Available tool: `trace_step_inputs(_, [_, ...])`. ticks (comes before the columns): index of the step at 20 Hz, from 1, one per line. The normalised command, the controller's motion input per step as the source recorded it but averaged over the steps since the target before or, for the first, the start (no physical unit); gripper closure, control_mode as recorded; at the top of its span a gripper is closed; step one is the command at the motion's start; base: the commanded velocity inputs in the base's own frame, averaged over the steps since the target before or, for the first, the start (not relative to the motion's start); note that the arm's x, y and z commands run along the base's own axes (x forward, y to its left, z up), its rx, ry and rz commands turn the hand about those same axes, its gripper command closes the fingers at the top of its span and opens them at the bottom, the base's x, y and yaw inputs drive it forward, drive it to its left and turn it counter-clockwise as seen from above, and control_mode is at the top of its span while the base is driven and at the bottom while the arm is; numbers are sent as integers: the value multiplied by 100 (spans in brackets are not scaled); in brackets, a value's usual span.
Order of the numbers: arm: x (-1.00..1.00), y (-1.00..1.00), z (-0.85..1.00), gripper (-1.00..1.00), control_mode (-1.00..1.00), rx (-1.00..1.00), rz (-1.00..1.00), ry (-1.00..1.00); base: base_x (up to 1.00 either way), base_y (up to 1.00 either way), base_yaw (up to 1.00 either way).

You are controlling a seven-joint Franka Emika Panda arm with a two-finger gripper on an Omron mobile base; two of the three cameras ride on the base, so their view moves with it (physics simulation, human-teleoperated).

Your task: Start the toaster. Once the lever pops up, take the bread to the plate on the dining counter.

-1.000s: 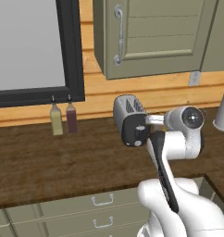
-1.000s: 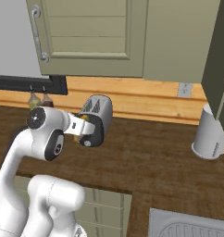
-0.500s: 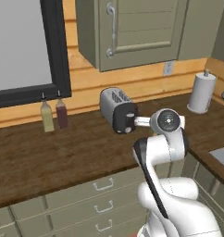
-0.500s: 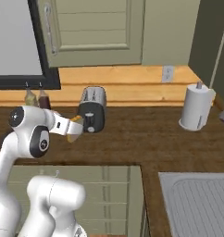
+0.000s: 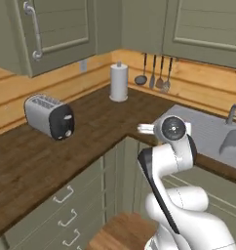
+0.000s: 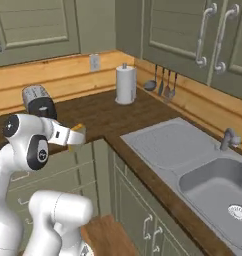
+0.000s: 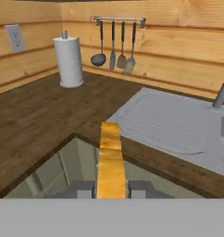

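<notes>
Bread (image 7: 110, 159) is out of the toaster and in the claw (image 7: 110, 189): hand view shows the toasted, golden-brown slice edge-on, pinched between the two dark fingertips (image 7: 82, 189), sticking up and away from the hand. In right base view the slice (image 6: 77, 135) sits at the end of the white arm, held in the air just off the near edge of the table, not touching the wood. The toaster (image 5: 49, 116) stands behind on the dark wood table (image 5: 100, 122), far left, against the wood-panelled wall, well apart from the claw now; whether its lever is up is too small to tell. Further out: paper towel roll (image 5: 118, 82) in the corner, utensil rail w/ ladle and spatulas (image 7: 113, 45) on the far wall, steel sink (image 6: 193, 160) w/ drainboard to the right, grey-green cabinets above and drawers below. Progress, as I read it: toasting and pick-up look done, slice is in transit. Left to do: get to the dining counter, find the plate, set the slice on it and let go.
</notes>
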Motion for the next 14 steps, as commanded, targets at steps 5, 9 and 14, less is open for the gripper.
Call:
trace_step_inputs(5, [0,0,0,100,100,0,0,0,-9,0,-95])
trace_step_inputs(9, [0,0,0,100,100,0,0,0,0,0,-97])
trace_step_inputs(14, [0,0,0,100,100,0,0,0,0,0,-97])
